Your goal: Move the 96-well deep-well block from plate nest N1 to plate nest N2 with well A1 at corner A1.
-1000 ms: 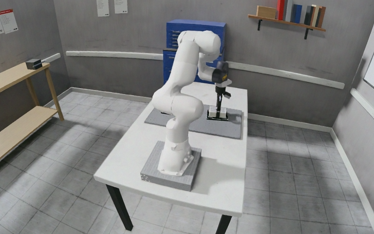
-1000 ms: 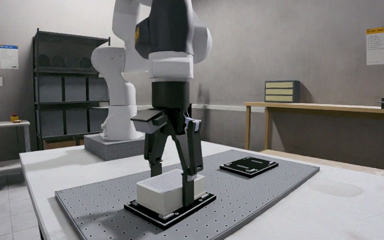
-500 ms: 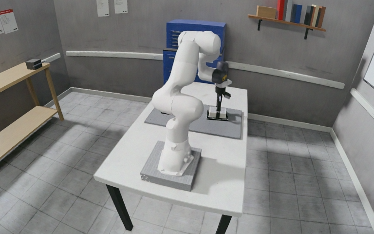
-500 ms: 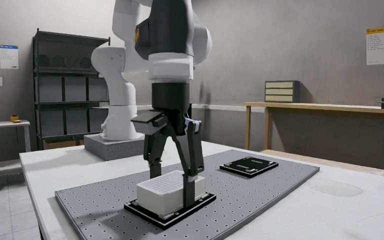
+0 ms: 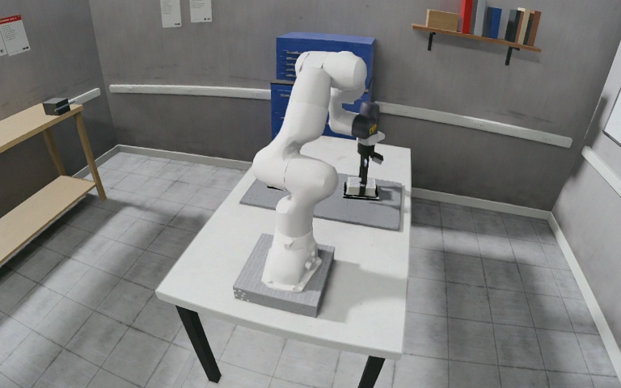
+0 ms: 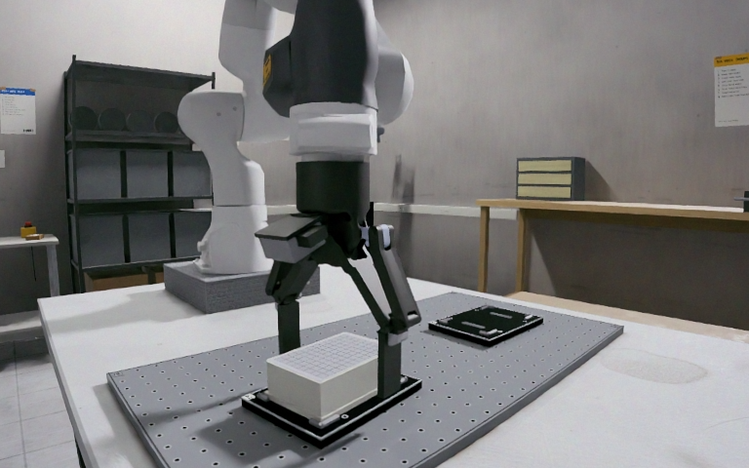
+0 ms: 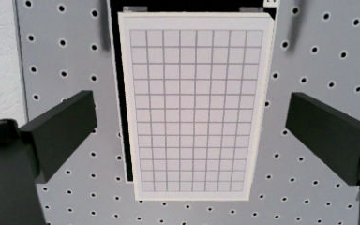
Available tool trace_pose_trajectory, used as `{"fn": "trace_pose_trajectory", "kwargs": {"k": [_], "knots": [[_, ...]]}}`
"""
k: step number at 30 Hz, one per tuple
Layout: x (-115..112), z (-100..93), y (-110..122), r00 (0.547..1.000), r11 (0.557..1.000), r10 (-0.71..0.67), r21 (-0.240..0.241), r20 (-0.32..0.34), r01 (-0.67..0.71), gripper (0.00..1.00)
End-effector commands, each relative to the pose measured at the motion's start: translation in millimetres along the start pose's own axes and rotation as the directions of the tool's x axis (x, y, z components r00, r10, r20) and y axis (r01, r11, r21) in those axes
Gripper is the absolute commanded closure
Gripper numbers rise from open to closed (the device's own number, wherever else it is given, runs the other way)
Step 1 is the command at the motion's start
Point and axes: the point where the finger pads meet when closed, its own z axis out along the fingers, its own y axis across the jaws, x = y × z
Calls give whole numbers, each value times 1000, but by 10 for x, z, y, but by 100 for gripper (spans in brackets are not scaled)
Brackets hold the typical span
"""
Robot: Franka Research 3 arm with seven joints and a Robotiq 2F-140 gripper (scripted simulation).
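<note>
The white 96-well deep-well block (image 5: 358, 184) (image 6: 323, 370) (image 7: 193, 108) rests in the black plate nest (image 6: 309, 430) (image 7: 113, 70) on the right as seen from the arm's base. In the wrist view its cut-off corner is at the top right, next to the nest's A1 mark (image 7: 271, 3). My gripper (image 5: 362, 181) (image 6: 337, 368) (image 7: 191, 109) is open. Its two fingers stand one on each long side of the block, with clear gaps. The other nest (image 6: 506, 331) lies empty farther along the board; the arm hides it in the top view.
Both nests sit on a grey perforated board (image 5: 333, 211) (image 6: 512, 359) (image 7: 327, 56) on the white table (image 5: 361, 269) (image 6: 657, 406). The arm's base block (image 5: 256, 288) stands near the table's front. A wooden bench (image 6: 628, 210) stands beyond the table.
</note>
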Motion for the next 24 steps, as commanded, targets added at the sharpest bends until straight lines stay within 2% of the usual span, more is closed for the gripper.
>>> {"fn": "trace_pose_trajectory", "kwargs": {"k": [1, 7, 22, 24], "knots": [[3, 4, -3, 1000, 1000, -3, 2, 0, 3, 0], [3, 4, -3, 1000, 1000, -3, 2, 0, 3, 0], [3, -396, -2, 1000, 1000, -3, 2, 0, 3, 0], [3, -396, -2, 1000, 1000, -3, 2, 0, 3, 0]]}}
